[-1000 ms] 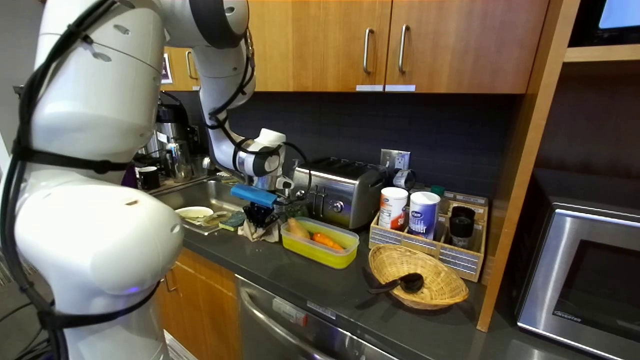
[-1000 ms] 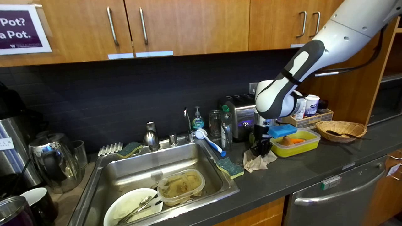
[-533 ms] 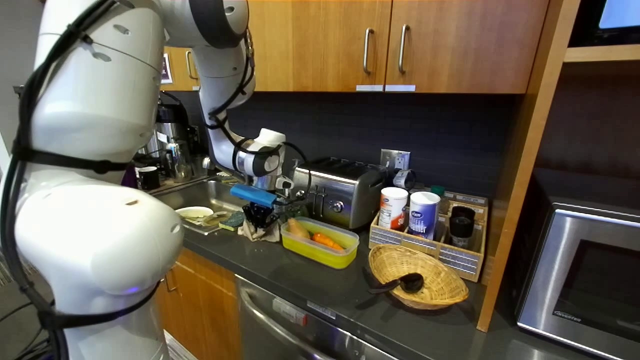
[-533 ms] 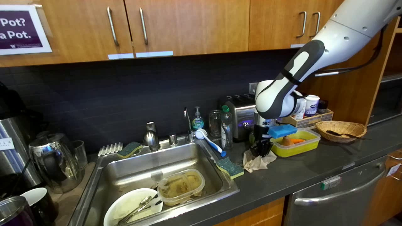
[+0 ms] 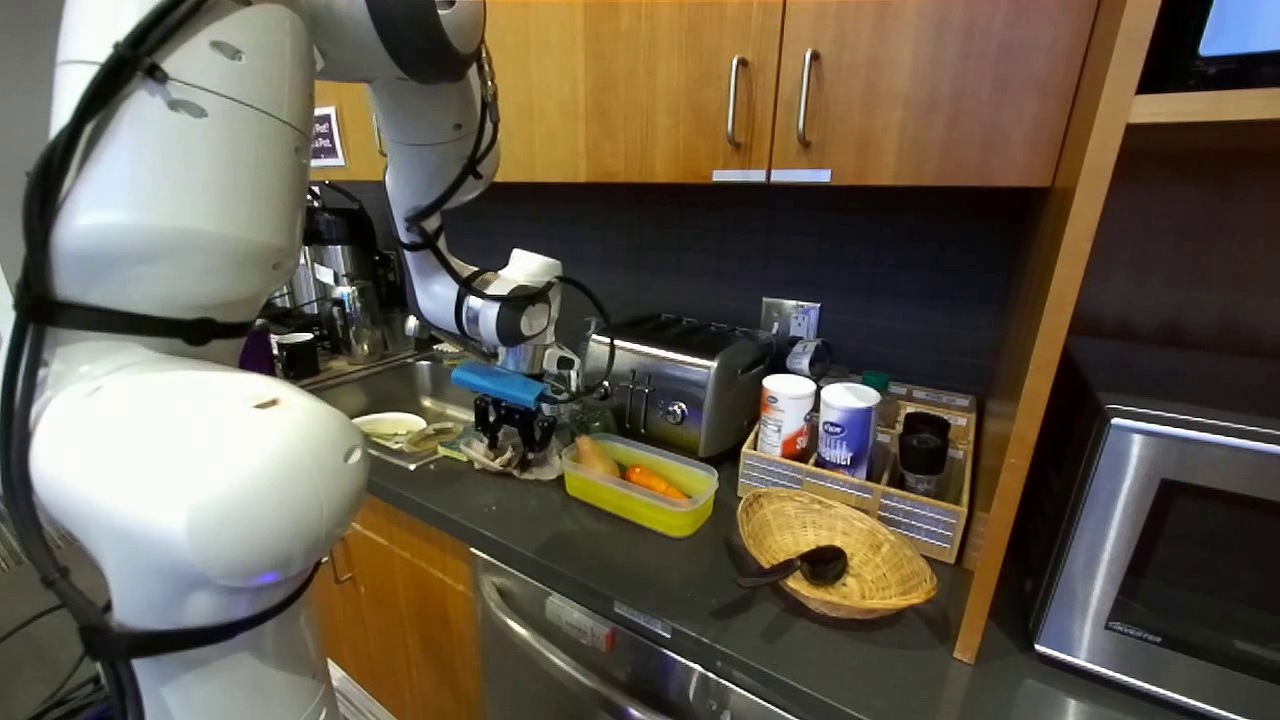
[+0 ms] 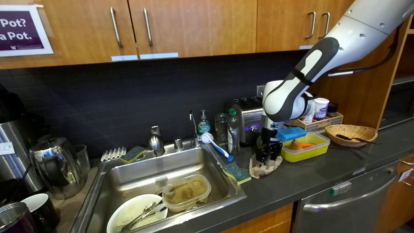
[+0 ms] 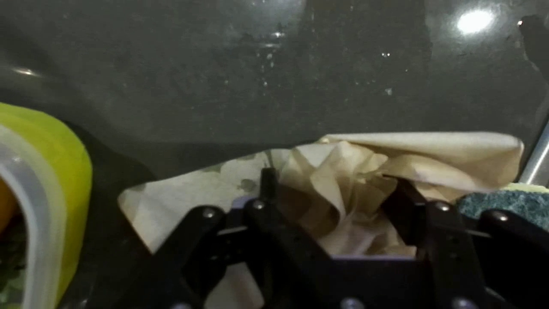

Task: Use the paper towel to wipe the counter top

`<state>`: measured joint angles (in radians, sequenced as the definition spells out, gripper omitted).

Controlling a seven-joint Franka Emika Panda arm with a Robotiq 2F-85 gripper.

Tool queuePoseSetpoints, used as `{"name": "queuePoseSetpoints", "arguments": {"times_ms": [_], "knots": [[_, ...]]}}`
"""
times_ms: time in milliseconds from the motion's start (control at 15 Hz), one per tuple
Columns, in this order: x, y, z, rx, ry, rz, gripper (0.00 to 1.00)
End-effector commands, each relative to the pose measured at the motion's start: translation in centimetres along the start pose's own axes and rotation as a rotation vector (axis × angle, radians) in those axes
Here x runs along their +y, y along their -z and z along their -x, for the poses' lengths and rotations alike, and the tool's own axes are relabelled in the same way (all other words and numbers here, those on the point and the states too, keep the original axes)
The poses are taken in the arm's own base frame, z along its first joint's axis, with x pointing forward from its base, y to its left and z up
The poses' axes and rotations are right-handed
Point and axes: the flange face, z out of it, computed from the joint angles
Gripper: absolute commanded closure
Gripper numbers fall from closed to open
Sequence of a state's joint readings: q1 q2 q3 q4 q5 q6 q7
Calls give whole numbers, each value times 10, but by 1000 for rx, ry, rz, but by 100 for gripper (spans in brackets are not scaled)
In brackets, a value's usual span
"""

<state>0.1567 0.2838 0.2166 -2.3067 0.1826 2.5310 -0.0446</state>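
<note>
A kitchen; sink (image 6: pixel 136 178), toaster (image 5: pixel 682 388), microwave (image 5: pixel 1170 540) and wooden cabinets (image 6: pixel 197 29) show it.

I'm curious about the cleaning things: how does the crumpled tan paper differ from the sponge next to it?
The paper towel is tan; the sponge is dark green over yellow. The paper towel is thin and crumpled; the sponge is a thicker block. The paper towel lies under the open hand; the sponge lies off to one side. Both are near the sink.
</note>
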Motion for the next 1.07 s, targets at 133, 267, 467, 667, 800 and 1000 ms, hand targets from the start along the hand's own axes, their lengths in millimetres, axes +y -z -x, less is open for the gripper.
{"name": "queuePoseSetpoints", "arguments": {"times_ms": [133,267,467,667,800,1000], "knots": [[-19,36,19,51,-1,28,0],[-24,48,21,67,1,31,0],[-29,66,28,91,-2,39,0],[-35,85,43,104,-1,39,0],[-36,98,55,121,-16,40,0],[-31,113,78,128,-69,47,0]]}}
